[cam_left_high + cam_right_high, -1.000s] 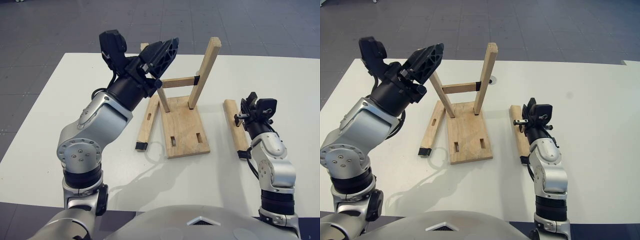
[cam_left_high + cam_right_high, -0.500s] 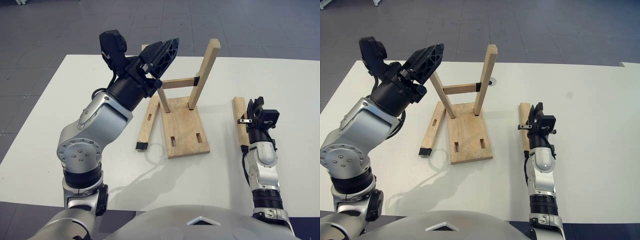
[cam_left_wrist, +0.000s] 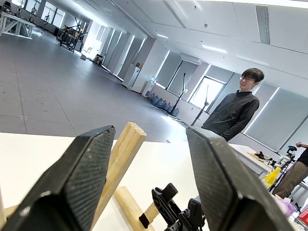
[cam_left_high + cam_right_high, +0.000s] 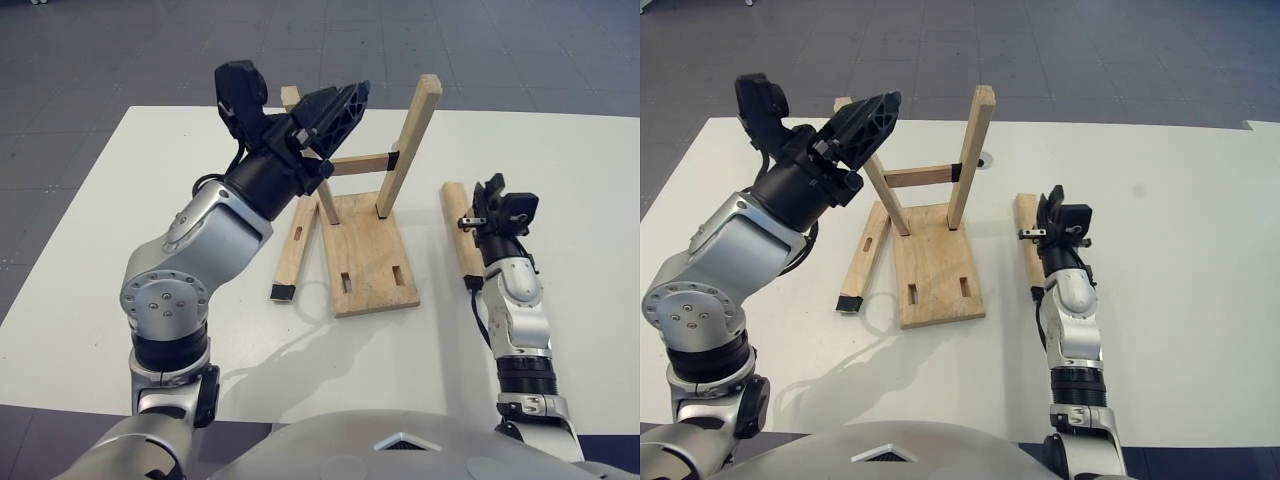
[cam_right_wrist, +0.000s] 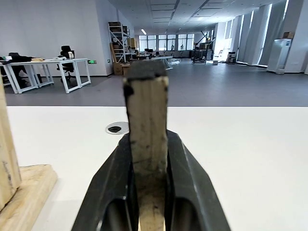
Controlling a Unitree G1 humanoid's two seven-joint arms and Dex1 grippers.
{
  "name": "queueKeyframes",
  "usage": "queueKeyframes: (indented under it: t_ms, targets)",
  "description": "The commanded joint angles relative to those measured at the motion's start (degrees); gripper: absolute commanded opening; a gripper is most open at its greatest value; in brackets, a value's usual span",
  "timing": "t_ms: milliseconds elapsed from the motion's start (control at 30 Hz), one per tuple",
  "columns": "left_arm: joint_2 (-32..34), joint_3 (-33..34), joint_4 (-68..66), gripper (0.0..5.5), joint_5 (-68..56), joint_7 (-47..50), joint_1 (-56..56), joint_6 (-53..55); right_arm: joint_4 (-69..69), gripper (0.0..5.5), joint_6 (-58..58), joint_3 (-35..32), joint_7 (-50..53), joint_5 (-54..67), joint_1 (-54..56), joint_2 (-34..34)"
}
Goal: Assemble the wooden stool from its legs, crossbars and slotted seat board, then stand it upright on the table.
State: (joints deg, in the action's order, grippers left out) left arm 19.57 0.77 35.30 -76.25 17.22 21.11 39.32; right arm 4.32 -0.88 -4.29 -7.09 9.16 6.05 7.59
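Note:
The slotted seat board (image 4: pixel 372 262) lies flat mid-table with two legs standing in it, joined by a crossbar (image 4: pixel 356 164). My left gripper (image 4: pixel 338 108) is open at the top of the left upright leg (image 3: pixel 121 158), which stands outside its fingers (image 3: pixel 85 179). The right upright leg (image 4: pixel 410 145) stands free. A loose leg (image 4: pixel 296 246) with a black end cap lies on the table to the left of the board. My right gripper (image 4: pixel 1054 226) is shut on a crossbar that stands up from another leg (image 5: pixel 147 120) to the right of the board.
The white table (image 4: pixel 570 170) has bare room on its right side and along the front. A round cable hole (image 4: pixel 986 160) sits in the tabletop behind the stool parts. Grey floor lies beyond the far edge.
My right gripper has swung right and then back left with the crossbar in it and the leg joined to it, which now lies closer to the board. The left gripper shifted slightly right, baring the upright leg's top.

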Motion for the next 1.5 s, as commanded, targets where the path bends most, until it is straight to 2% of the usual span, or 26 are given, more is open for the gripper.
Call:
queueKeyframes:
  t_ms: [33,267,400,633,1067,1400,1433,1500]
  targets:
    - [-0.11,-0.15,-0.04,2.74,0.12,-0.45,0.67,0.66,1.46,0.4,1.7,-0.07,-0.39,-0.43,1.24,0.21]
    - [-0.17,0.03,0.21,2.74,-0.08,-0.22,0.6,1.01,7.56,0.4,-2.1,-0.88,-0.57,-1.35,-2.67,0.06]
    - [-0.25,0.01,0.48,2.74,-0.24,-0.13,0.43,1.1,18.24,0.4,4.36,-0.92,-0.2,-2.05,-4.99,0.93]
    - [-0.26,0.12,0.35,2.74,-0.75,0.11,0.63,1.31,19.95,0.4,3.83,-1.35,-0.23,-1.92,-5.91,1.15]
    - [-0.29,0.28,-0.38,2.74,-0.02,-0.23,1.06,1.31,1.31,0.4,6.39,-2.09,2.31,-0.41,2.02,0.22]
    - [-0.61,0.07,0.22,2.74,-0.19,0.16,0.5,1.27,-1.78,0.4,7.05,-2.49,2.67,-1.99,3.93,1.06]
    - [-0.6,0.07,0.2,2.74,-0.22,0.15,0.52,1.3,-1.78,0.77,7.01,-2.67,2.62,-1.88,3.92,0.97]
    - [-0.46,0.17,0.25,2.74,-0.28,0.23,0.44,1.36,-1.89,1.08,6.92,-2.87,2.35,-1.57,3.88,0.84]
